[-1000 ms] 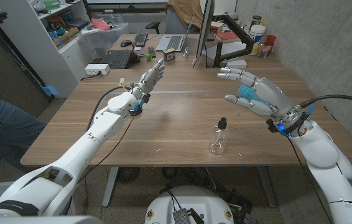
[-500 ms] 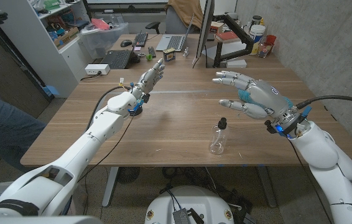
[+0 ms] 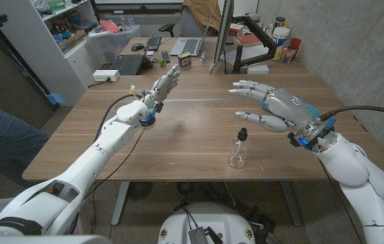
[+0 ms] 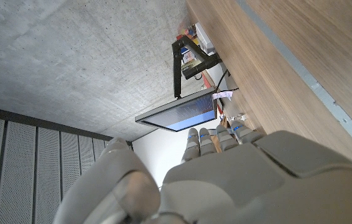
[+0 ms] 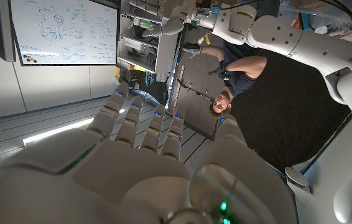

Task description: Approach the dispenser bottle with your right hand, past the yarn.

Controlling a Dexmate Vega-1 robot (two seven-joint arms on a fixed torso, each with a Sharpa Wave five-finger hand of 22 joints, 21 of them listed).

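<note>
On the wooden table (image 3: 192, 129), the robot's left hand (image 3: 165, 83) reaches out with straight, empty fingers, the clear dispenser bottle (image 3: 238, 150) stands near the front edge, and the right hand (image 3: 273, 107) hovers spread above it, holding nothing.

Dispenser bottle (image 3: 237, 153): we see clear glass, black pump top.
Yarn (image 3: 268, 100): teal.
Right hand (image 3: 273, 108): grey, white arm.
Desk (image 3: 192, 129): brown wood grain.

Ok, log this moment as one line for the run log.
right hand: open, above table, beyond bottle, not touching | yarn: mostly hidden under right hand | left hand: open, fingers straight, holds nothing
</note>
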